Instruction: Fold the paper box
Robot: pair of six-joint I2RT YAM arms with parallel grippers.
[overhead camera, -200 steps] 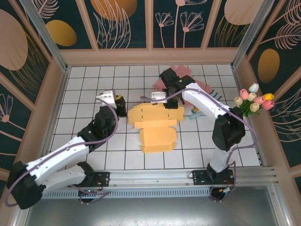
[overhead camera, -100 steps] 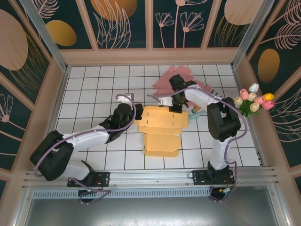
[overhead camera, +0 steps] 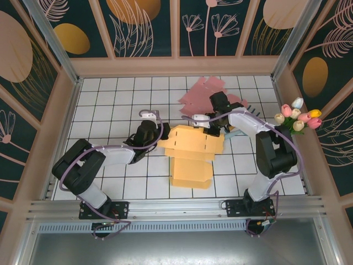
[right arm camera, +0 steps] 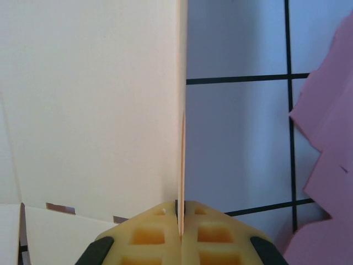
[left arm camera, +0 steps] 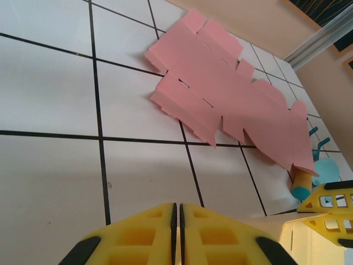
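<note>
Paper box [overhead camera: 192, 150]: yellow blank, partly raised, lying on the table [overhead camera: 110, 105] between the two sets of jaws. Right jaws are closed on one upright panel [right arm camera: 94, 110]; its edge runs straight into the slit between the fingers [right arm camera: 149, 237]. Left jaws are pressed to a hairline with nothing visible between the pads [left arm camera: 138, 237], and they sit just beside the box's left edge.

Step in hand, as I judge it: raising a wall along its crease. To do it well, the right jaws should swing the panel about the score line rather than drag it. The left jaws should brace the base near the crease so the blank cannot slide.

View notes: the right wrist gives the pinch edge-on, which the top view cannot resolve. The left wrist shows a pink sheet [left arm camera: 231, 105] ahead of its jaws, well apart from them. The top view gives the overall lie of the flaps.
</note>
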